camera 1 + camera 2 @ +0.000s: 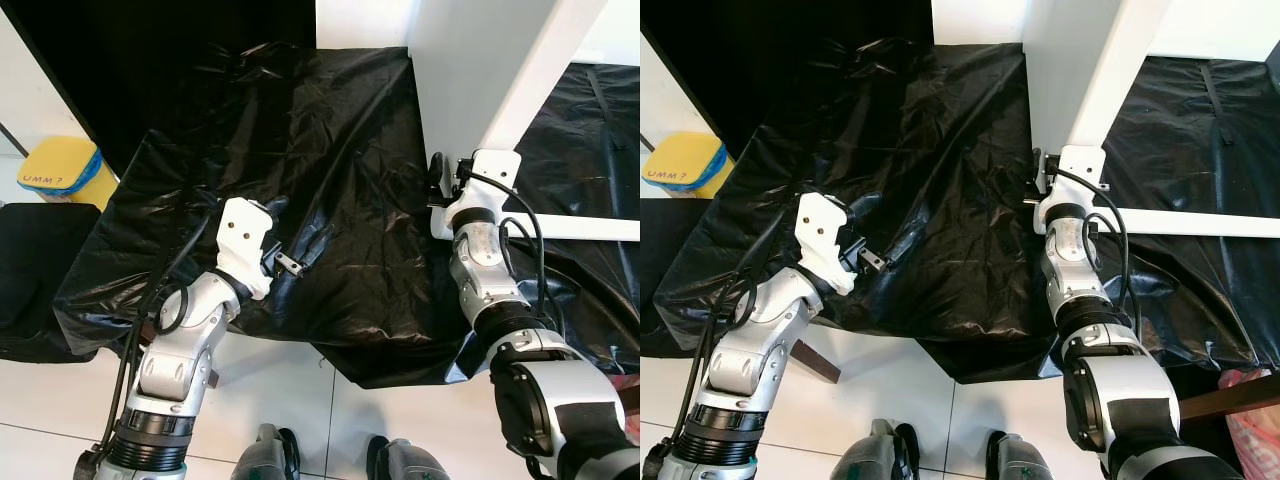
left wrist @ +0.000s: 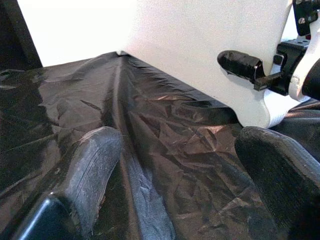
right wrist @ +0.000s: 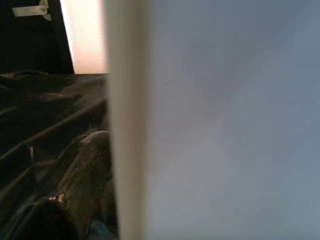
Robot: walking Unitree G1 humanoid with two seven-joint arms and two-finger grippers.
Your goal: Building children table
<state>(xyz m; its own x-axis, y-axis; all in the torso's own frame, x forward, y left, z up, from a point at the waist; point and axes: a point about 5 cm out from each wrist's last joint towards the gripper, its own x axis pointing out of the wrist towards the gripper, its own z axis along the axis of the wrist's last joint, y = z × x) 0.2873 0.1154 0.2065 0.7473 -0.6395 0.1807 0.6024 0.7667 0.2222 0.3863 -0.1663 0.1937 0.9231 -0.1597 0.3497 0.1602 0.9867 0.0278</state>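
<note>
Black plastic sheet (image 1: pixel 330 200) covers the worktop ahead, crumpled, w/ white tile floor (image 1: pixel 270 390) at the near edge. White table (image 1: pixel 470 70) lies on the sheet at upper right, its panel's upper edge running diagonally up and a white rail (image 1: pixel 590 228) going off to the right. R gripper (image 1: pixel 437 180) is up against the table panel at its lower corner, just by where the rail meets it; r wrist view has one black finger (image 3: pixel 82 180) lying right beside the white edge (image 3: pixel 125 125), other finger hidden behind the panel, so looks clamped on the table edge. L gripper (image 1: pixel 282 235) hovers low over the sheet, well left of the table, holding nothing; l wrist view shows both fingers (image 2: pixel 92 167) spread apart w/ bare sheet between, table panel (image 2: pixel 200 45) and the r gripper's finger (image 2: pixel 240 64) ahead of it. Yellow and blue item (image 1: pixel 60 170) sits on the floor far left, off the sheet. Robot's feet (image 1: pixel 265 455) at bottom of the head views. Dark wood strip (image 1: pixel 815 362) on tile under the l arm.
</note>
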